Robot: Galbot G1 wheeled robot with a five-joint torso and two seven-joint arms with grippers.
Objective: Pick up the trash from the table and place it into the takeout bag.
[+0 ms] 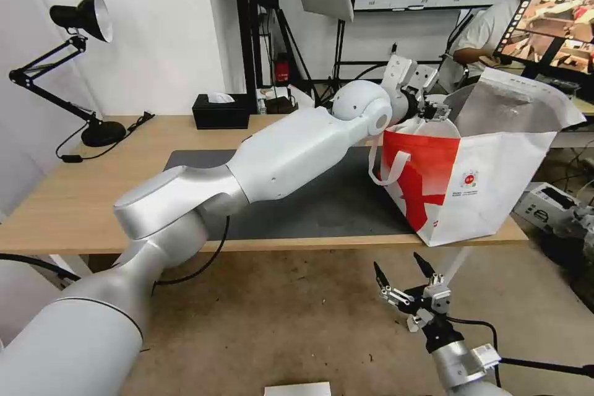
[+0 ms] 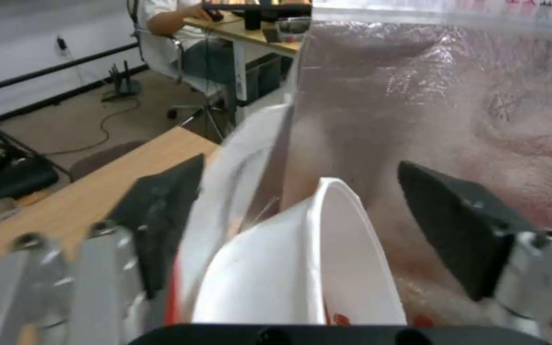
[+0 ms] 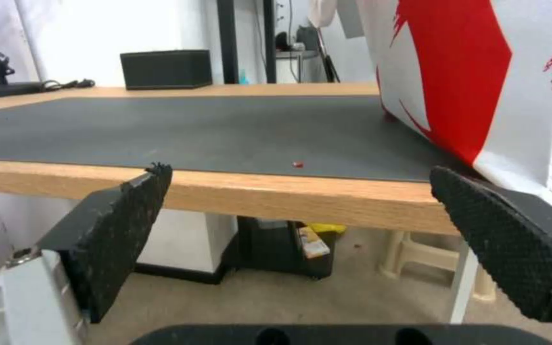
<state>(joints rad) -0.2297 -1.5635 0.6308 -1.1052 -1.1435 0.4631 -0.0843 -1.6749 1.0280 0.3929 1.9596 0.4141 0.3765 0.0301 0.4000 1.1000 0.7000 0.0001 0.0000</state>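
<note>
Left end effector [image 2: 302,215] | spread wide | over bowl [image 2: 289,268] | inside takeout bag [image 1: 495,179]

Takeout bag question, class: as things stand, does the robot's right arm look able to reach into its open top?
Probably not without a big move. The right gripper hangs open about level with the table top, just in front of the edge, while the takeout bag opens well above, and the left gripper already sits open over a white bowl there.
</note>
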